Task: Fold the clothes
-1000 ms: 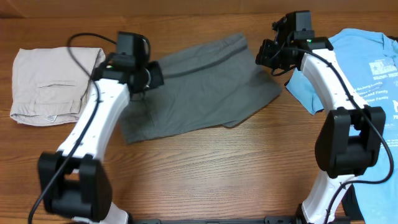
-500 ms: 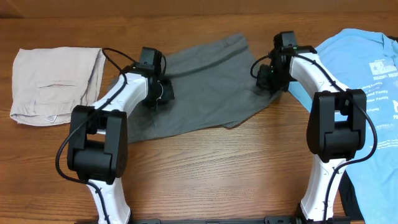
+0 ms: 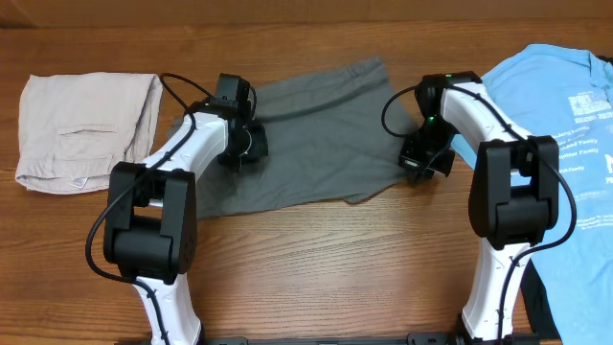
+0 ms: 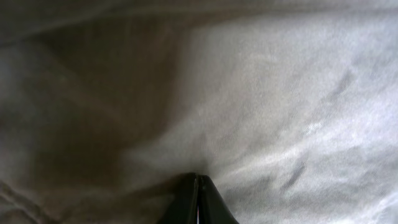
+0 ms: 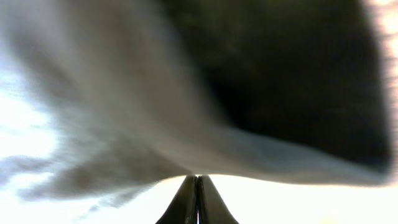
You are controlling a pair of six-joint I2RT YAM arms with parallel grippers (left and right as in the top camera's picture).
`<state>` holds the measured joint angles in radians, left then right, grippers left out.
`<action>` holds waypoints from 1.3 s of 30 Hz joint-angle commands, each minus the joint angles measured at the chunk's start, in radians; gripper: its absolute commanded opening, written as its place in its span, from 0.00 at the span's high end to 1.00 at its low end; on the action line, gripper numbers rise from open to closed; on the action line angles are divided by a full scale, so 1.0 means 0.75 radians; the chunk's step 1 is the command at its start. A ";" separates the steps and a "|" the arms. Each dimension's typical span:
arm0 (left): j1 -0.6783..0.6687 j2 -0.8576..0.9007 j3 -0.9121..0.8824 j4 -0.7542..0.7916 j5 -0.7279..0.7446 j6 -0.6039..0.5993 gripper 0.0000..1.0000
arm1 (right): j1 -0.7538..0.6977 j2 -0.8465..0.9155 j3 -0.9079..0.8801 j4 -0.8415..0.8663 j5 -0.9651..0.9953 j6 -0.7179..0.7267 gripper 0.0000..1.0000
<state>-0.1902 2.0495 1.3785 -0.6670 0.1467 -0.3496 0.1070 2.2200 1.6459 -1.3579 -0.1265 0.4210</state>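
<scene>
The clothes (image 3: 316, 134), dark grey shorts, lie spread on the middle of the wooden table (image 3: 316, 278). My left gripper (image 3: 249, 146) is down on their left part. In the left wrist view its shut tips (image 4: 198, 182) press into the grey cloth (image 4: 280, 93), which puckers around them. At the shorts' right edge my right gripper (image 3: 420, 163) is also low. In the right wrist view its shut tips (image 5: 197, 180) meet a raised edge of the grey cloth (image 5: 112, 112), with bright table beneath it.
Folded pale beige shorts (image 3: 86, 129) lie at the far left. A light blue T-shirt with white print (image 3: 565, 105) lies at the right, partly under the right arm. Both arm bases stand at the table's front edge.
Both arms dropped onto the shorts over the last second. The right gripper then moved toward the front along the right edge, and that edge has shifted with it. The left gripper stayed put.
</scene>
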 commanded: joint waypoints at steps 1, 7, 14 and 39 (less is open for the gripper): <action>-0.003 -0.015 -0.010 -0.013 0.010 0.079 0.96 | 0.024 -0.045 0.007 0.036 0.027 0.023 0.96; -0.003 -0.033 -0.002 -0.014 0.017 0.082 0.95 | -0.029 -0.206 0.110 0.043 0.027 0.023 0.92; -0.004 -0.225 0.109 -0.045 0.052 0.069 0.96 | -0.141 -0.214 0.113 0.146 -0.054 -0.154 0.63; -0.004 -0.466 0.163 -0.473 -0.046 0.027 0.51 | -0.150 0.033 0.097 0.380 -0.042 -0.249 0.55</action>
<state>-0.1902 1.6936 1.4982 -1.0191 0.1284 -0.3275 -0.0113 2.2143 1.7203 -1.0603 -0.1646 0.2420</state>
